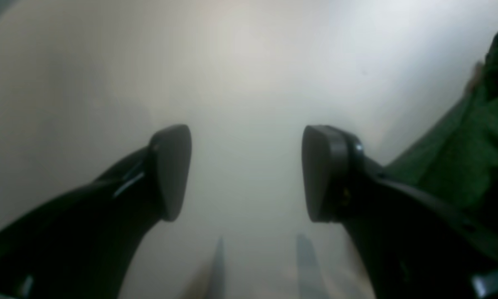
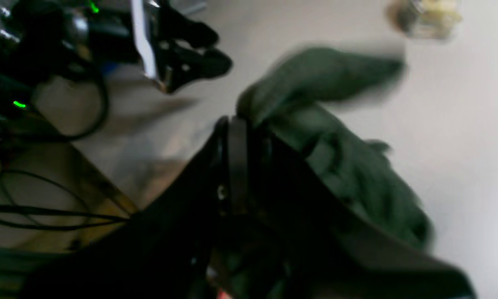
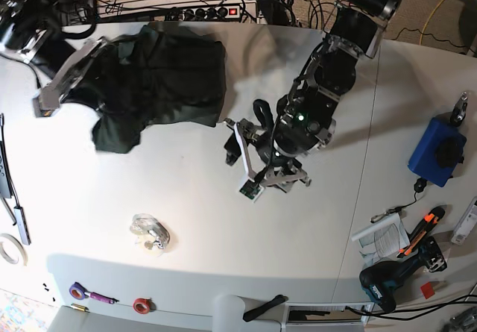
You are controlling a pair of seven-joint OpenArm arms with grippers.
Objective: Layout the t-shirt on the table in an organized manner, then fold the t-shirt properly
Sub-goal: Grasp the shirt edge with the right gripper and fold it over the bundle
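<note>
The dark green t-shirt [image 3: 168,78] lies bunched up at the far left of the white table [image 3: 186,198], with one end drooping toward the front. My right gripper [image 3: 100,56] is at the shirt's left side. In the right wrist view its fingers [image 2: 232,137] are together, with the t-shirt [image 2: 348,174] gathered against them. My left gripper [image 3: 244,132] hovers over bare table just right of the shirt. It is open and empty, with its pads [image 1: 172,170] wide apart. A fold of the t-shirt [image 1: 461,166] shows at the right edge of the left wrist view.
A small clear plastic item [image 3: 151,232] lies on the near left of the table and shows again as the clear plastic item [image 2: 425,16]. A blue box [image 3: 436,149], a drill [image 3: 387,281] and papers sit at the right. Tape rolls [image 3: 141,304] lie at the front edge. A power strip [image 3: 201,10] runs along the back.
</note>
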